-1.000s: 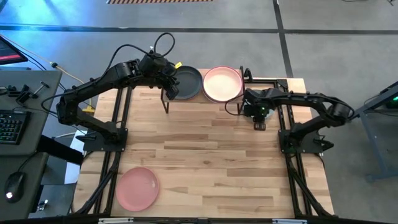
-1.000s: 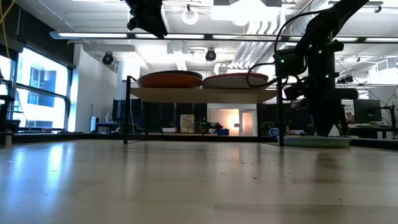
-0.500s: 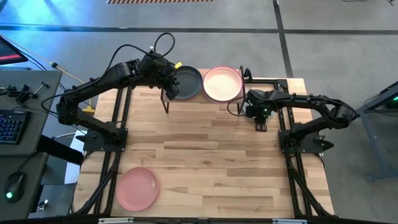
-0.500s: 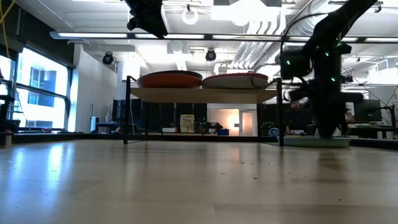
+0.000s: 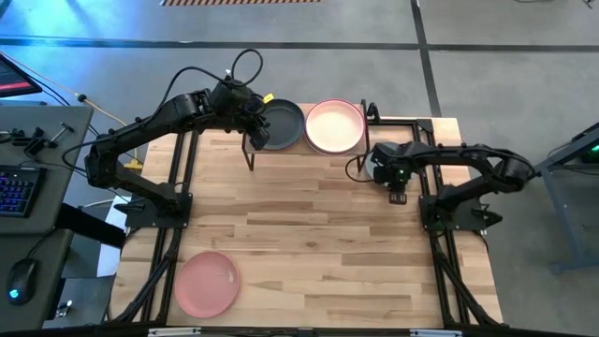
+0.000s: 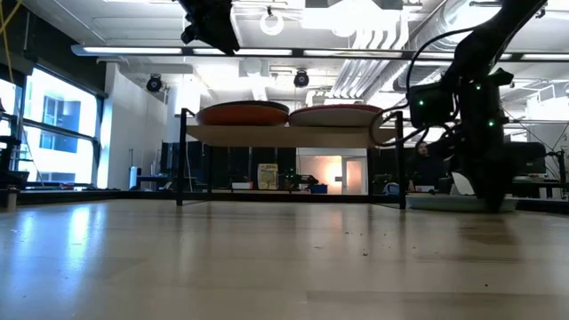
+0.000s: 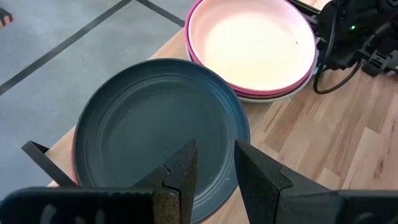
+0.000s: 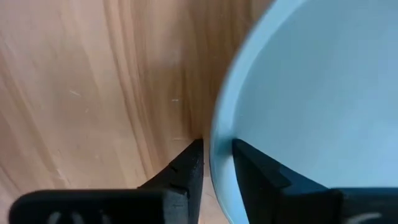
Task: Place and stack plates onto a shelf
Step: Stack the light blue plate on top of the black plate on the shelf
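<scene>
The shelf point(image 6: 284, 135) stands at the table's far edge and carries two stacks of plates. A dark grey plate point(image 5: 283, 124) tops the left stack and a pink plate point(image 5: 335, 125) tops the right one. My left gripper point(image 7: 214, 167) hovers high over the dark grey plate point(image 7: 155, 130), its fingers a narrow gap apart with nothing between them. My right gripper point(image 5: 395, 181) is down at the table, right of the shelf, starting to close on a pale teal plate point(image 8: 311, 93). In the high view my right arm hides that plate. Another pink plate point(image 5: 208, 284) lies flat near the near left corner. My right gripper has the pale teal plate's rim point(image 8: 219, 146) between its two fingers, one finger point(image 8: 249, 169) over the inside of the plate and one finger point(image 8: 188, 163) outside it by the wood. It comes from above, pointing down. The plate lies low at the tabletop point(image 6: 436, 203).
The shelf's thin black legs point(image 5: 250, 154) stand just left of my right gripper. The table's right edge point(image 5: 460, 187) and black frame bars are close by. Bare wood stretches across the middle point(image 5: 318, 234). A desk with a keyboard point(image 5: 14, 187) sits beyond the left edge.
My right gripper has moved a little toward the table's near edge and its right edge, away from the shelf, staying low at the table. My left arm has kept still above the shelf.
</scene>
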Controlling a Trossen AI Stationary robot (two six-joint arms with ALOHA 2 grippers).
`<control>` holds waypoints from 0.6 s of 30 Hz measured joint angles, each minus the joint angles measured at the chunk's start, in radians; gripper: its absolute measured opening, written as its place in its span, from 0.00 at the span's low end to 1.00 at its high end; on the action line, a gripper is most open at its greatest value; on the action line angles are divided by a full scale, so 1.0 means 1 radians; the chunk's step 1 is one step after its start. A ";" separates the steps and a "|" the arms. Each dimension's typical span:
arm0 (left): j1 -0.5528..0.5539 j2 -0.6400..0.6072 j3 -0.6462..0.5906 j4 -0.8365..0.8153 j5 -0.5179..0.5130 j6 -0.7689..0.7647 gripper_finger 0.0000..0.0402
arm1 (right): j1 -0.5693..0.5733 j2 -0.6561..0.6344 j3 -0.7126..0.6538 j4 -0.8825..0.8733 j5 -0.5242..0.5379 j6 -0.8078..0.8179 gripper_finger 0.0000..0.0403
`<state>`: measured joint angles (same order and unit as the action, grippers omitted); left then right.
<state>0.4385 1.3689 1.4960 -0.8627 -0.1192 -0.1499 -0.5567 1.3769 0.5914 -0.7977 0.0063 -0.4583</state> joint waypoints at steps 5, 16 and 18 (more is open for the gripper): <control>0.000 0.000 0.000 0.000 0.000 -0.004 0.24 | 0.008 0.002 0.027 -0.024 0.011 0.036 0.03; 0.000 0.000 0.000 0.000 0.000 -0.006 0.24 | 0.008 0.001 0.096 -0.151 0.019 0.085 0.00; 0.000 0.000 0.000 0.000 0.000 -0.006 0.24 | 0.008 0.001 0.117 -0.176 0.012 0.095 0.00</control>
<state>0.4385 1.3689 1.4960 -0.8631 -0.1192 -0.1562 -0.5488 1.3780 0.7088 -0.9738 0.0179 -0.3634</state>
